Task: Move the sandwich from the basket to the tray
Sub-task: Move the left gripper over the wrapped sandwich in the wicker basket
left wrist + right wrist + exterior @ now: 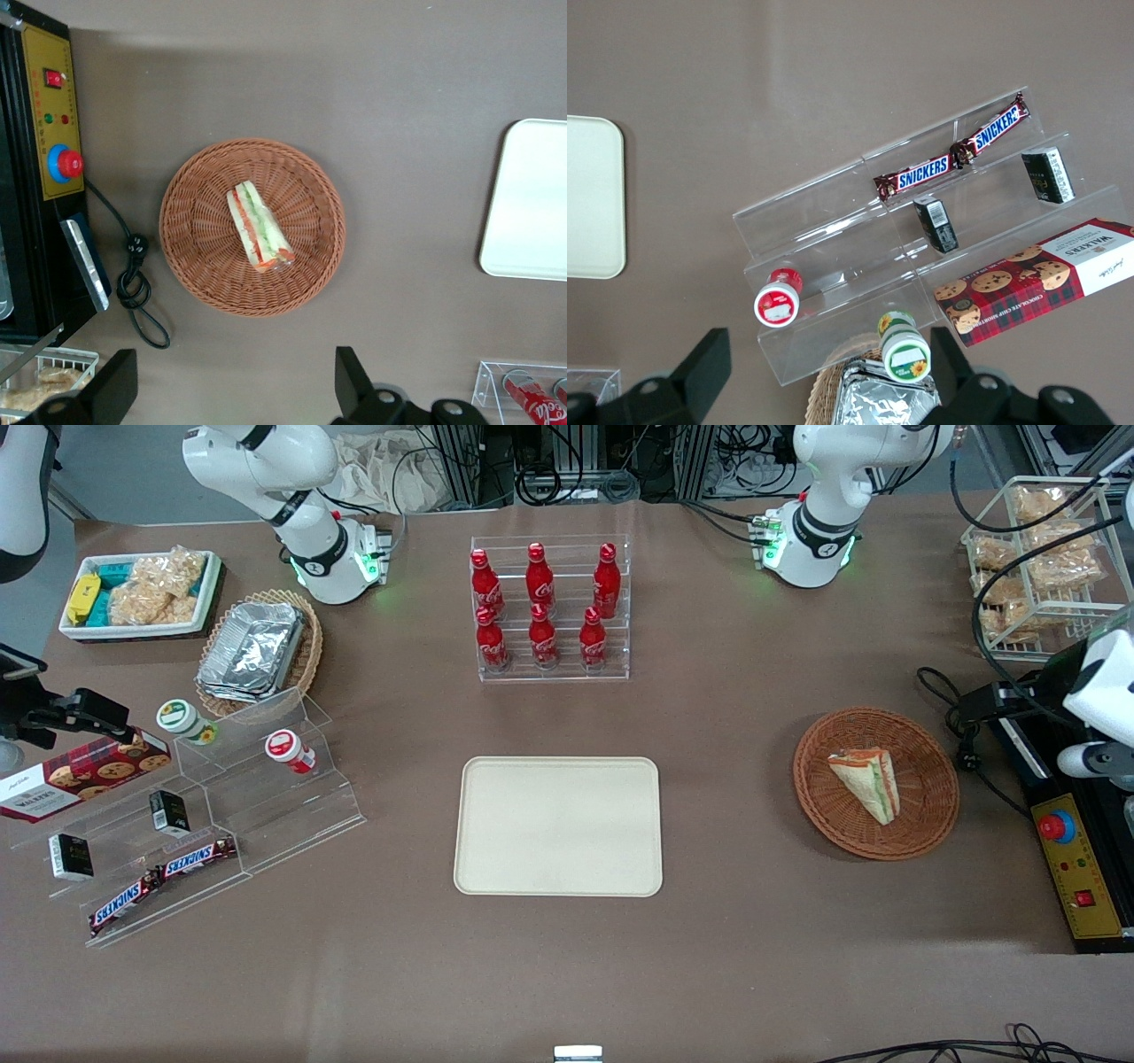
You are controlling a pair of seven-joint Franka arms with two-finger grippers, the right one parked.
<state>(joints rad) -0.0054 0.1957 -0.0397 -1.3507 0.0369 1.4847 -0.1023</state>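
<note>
The sandwich (868, 781), a pale wedge with orange-red and green layers, lies in the round reddish-brown basket (824, 815) toward the working arm's end of the table. It also shows in the left wrist view (258, 227), in the middle of the basket (190, 257). The cream tray (558, 825) lies bare at the table's middle, and its edge shows in the left wrist view (532, 199). My left gripper (232, 390) hangs high above the table beside the basket, open wide and empty. Its black fingers (350, 381) stand clear of the basket rim.
A black and yellow control box with a red button (1076, 868) and a black cable (137, 283) lie beside the basket. A rack of red cola bottles (549, 607) stands farther from the camera than the tray. A wire rack of snack bags (1036, 558) stands near the working arm's base.
</note>
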